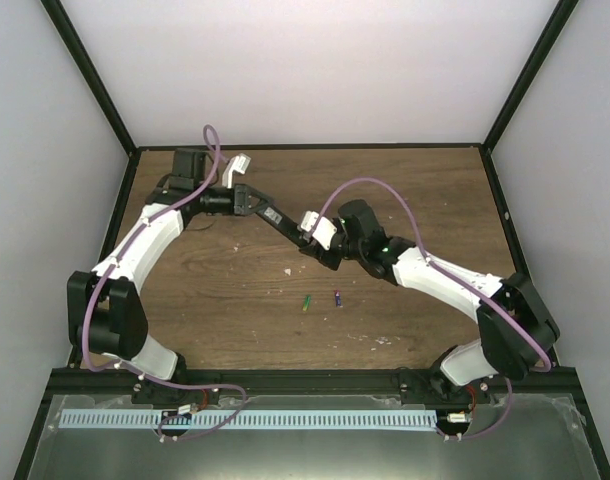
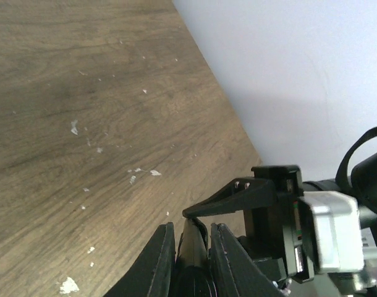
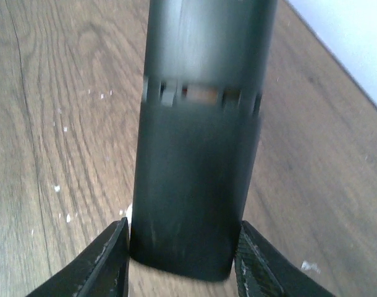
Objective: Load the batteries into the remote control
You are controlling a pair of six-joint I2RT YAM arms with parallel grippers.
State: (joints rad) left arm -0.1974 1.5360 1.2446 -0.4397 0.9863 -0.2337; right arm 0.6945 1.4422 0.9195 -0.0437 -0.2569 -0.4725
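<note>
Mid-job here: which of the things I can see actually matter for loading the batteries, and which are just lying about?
For the job:
- remote control, gripped at opposite ends by the left gripper and right gripper
- green battery and purple battery, loose on the table

Just lying about:
- white flecks scattered on the wood

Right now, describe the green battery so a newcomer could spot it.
On the wooden table, look on the near side of the held remote control. Two tiny cylinders lie there, apart; the green battery is the left one, the purple battery its right neighbour.
</note>
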